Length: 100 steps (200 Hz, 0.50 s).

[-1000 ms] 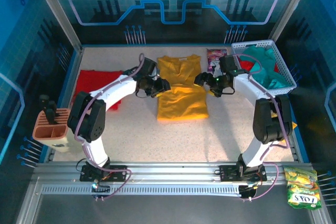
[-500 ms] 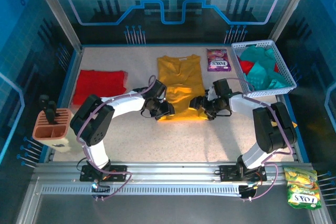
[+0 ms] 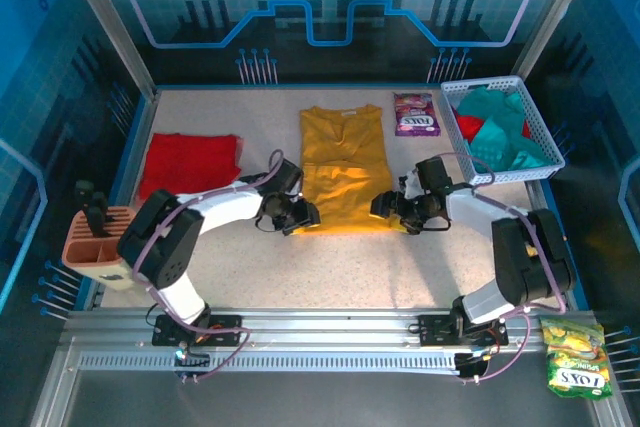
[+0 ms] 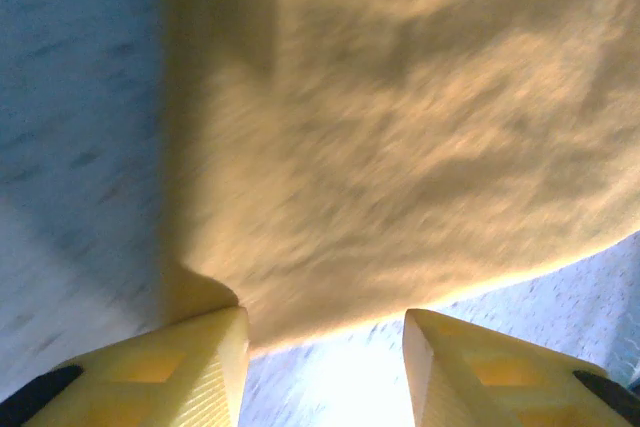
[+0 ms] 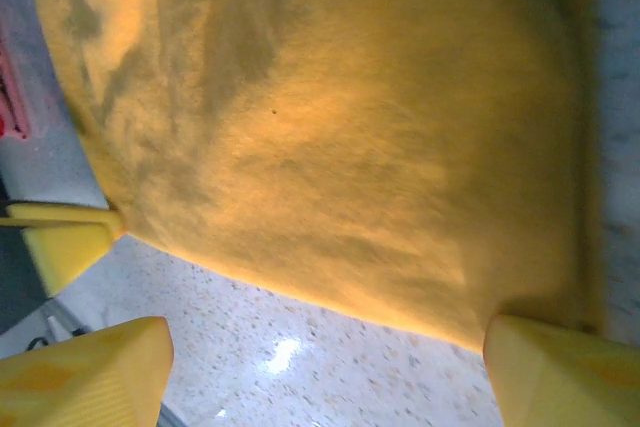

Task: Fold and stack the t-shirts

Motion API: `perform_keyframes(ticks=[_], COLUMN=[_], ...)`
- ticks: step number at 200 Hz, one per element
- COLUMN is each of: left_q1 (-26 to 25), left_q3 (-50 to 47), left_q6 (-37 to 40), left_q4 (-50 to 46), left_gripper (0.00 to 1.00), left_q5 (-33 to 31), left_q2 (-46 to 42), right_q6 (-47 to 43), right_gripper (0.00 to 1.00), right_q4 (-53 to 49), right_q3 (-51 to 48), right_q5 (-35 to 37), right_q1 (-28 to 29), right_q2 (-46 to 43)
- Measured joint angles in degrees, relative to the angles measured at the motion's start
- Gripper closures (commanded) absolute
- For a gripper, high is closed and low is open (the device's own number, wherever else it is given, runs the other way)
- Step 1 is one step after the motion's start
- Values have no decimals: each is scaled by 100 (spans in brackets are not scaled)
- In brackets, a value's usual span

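Starting at the pincers.

Left gripper [image 3: 306, 215]: fingers spread, nothing between them. In its wrist view the cloth edge lies just ahead of the tips and touches the finger on the left of the frame [image 4: 190, 362].

Right gripper [image 3: 386, 207]: spread wide and holding nothing, its tips at the same edge near the other corner.

Mustard-yellow t-shirt [image 3: 343, 167]: middle of the top view, flat on the table [image 3: 300, 272]. Its long axis runs from top to bottom of the frame. The collar is at the upper end and the lower edge faces the arm bases, between the two grippers.

Step in hand, by my reading: taking the two lower corners to fold them up toward the collar.
- Get one finger under the cloth at each corner.
- Close both grippers together.
- Lift level.
- Carry straight along the long axis; an uneven lift would likely skew the fold.

Red t-shirt [image 3: 190, 162]: a flat rectangle at the left of the frame.

Teal t-shirts [image 3: 495, 112]: heaped in the white basket [image 3: 546, 147], upper right.

Purple packet [image 3: 415, 115]: just beside the collar end.
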Motion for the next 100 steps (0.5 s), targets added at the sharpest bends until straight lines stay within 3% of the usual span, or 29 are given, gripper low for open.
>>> perform_keyframes(ticks=[41, 62, 100], left_q1=[271, 282, 282], left_q3=[-15, -17, -4], left_q6=[343, 437, 511], left_q4=[-730, -859, -800], left_gripper=[52, 53, 55], left_q5=[-61, -55, 140], left_q2=[-704, -516, 262], right_q6=[-450, -643, -708], right_gripper=[24, 39, 43], right_q4=[-938, -1139, -1163], right_q3=[337, 431, 433], right_q5=[658, 979, 1285], right_q1=[-101, -122, -103], right_q2=[-531, -466, -13])
